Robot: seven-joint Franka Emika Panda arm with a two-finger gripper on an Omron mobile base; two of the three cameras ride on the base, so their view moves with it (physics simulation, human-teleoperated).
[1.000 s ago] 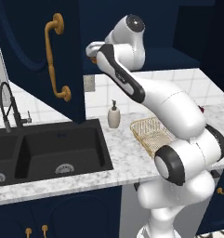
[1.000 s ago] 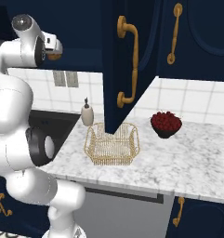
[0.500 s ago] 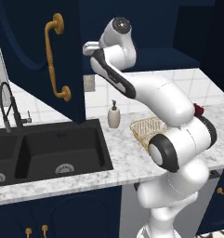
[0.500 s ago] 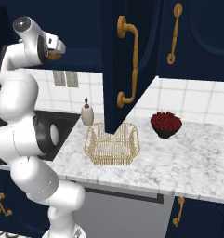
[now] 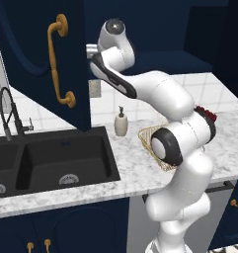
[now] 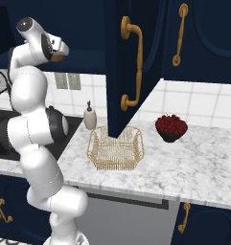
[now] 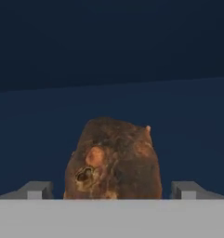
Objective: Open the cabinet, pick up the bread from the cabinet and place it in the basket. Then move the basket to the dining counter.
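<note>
Marbled counter (image 5: 135, 170) runs below the navy cabinet (image 5: 36, 54), whose door hangs open over the black sink (image 5: 51, 165). Left base view: arm is folded further up and in than half a second ago, its upper joints now closer to the cabinet opening and the hand pushed into the dark interior behind the door edge; the gripper itself is hard to make out there. Soap bottle (image 5: 121, 122) stands beside the sink, and the basket (image 5: 151, 140) sits on the counter, mostly hidden by the arm's elbow. Right base view: same reach seen from the other side, with the hand end raised toward the cabinet shelf at upper left. Basket (image 6: 115, 149) is in full sight on the counter, empty, with the soap bottle (image 6: 89, 117) just behind it and a dark red bowl (image 6: 171, 128) well to its right. Open door (image 6: 131, 62) hangs above the basket. Hand view: bread (image 7: 113, 160) lies on the cabinet's dark blue shelf, centred between the fingertips (image 7: 36, 189). Gripper (image 7: 111, 190) is spread fully wide, a tip on each side of the bread, apparently not yet touching it; nothing held. Judgement: door step done, approach nearly complete, closing on the bread comes next.
</note>
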